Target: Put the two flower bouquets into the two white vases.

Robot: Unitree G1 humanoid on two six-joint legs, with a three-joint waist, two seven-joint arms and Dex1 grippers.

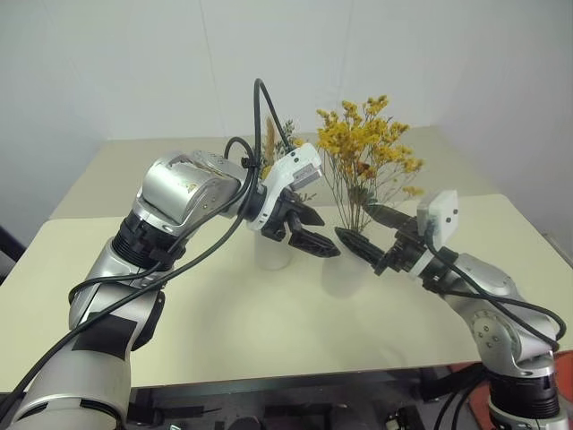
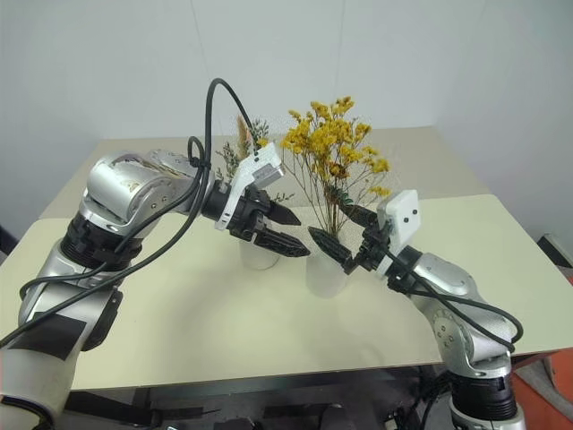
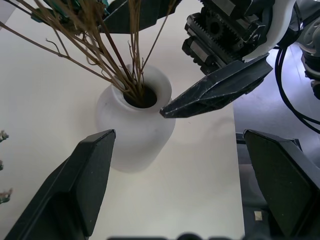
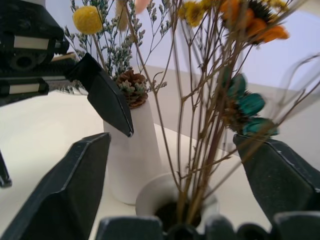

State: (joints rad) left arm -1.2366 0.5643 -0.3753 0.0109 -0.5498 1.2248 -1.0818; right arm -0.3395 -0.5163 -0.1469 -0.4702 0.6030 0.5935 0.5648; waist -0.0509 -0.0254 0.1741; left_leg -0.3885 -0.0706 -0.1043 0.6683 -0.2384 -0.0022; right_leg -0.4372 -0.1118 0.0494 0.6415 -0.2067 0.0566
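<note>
The larger bouquet point(image 1: 367, 148), bushy with yellow-orange blossoms, stands with its stems point(image 3: 125, 70) in the mouth of the short rounded white vase point(image 1: 345, 269). The small mixed bouquet point(image 1: 273, 143) sits in the tall tapered white vase point(image 4: 132, 150) just to its left. My right gripper point(image 1: 354, 221) is open, one finger on each side of the yellow bouquet's stems just above the round vase's rim, not pinching them. My left gripper point(image 1: 331, 235) hangs open between the two vases, pointing toward the round one, with nothing in it.
Both vases stand near the middle of a cream table point(image 1: 224, 313), in front of a white wall. My two grippers are close together over the round vase, their fingertips point(image 3: 220, 87) nearly crossing. Bare tabletop lies in front of and beside the vases.
</note>
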